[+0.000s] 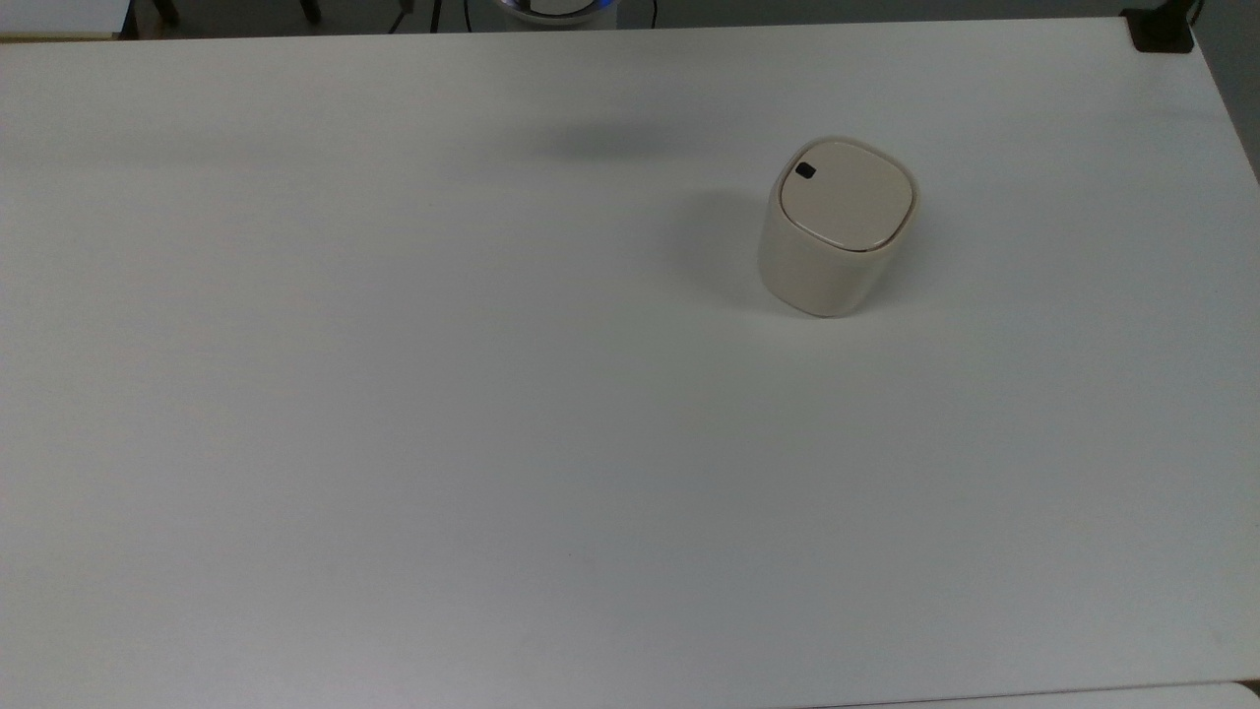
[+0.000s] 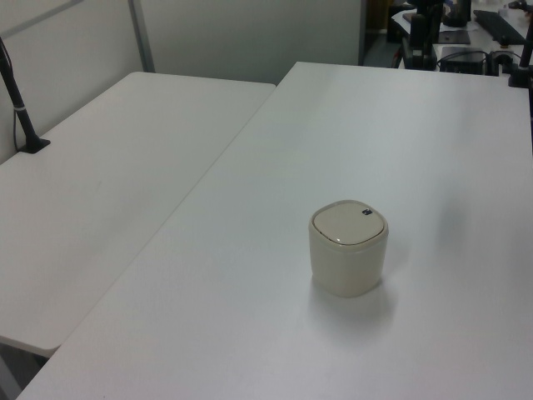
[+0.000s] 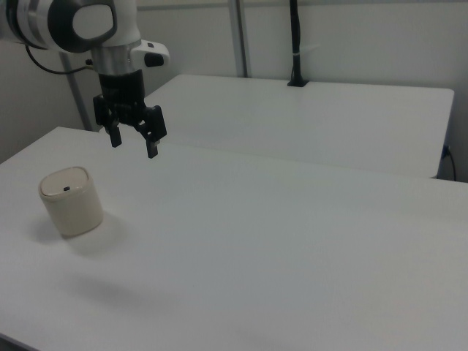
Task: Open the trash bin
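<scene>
The trash bin [image 1: 835, 228] is a small cream bin with a rounded-square body, standing upright on the white table. Its flat lid [image 1: 845, 194] lies shut, with a small black button [image 1: 805, 170] near the rim. The left view shows the trash bin [image 2: 348, 247] mid-table, and the right view shows the trash bin [image 3: 70, 200] at the right view's left. My gripper [image 3: 134, 148] hangs open in the air, above the table and to the right of the bin in the right view, with nothing between its fingers.
The bin stands on a wide white table [image 1: 394, 443]. A second white table [image 2: 92, 192] adjoins it at the left view's left. A black clamp [image 1: 1162, 34] sits at the top view's upper right corner. A black pole [image 3: 295, 44] rises from the far table.
</scene>
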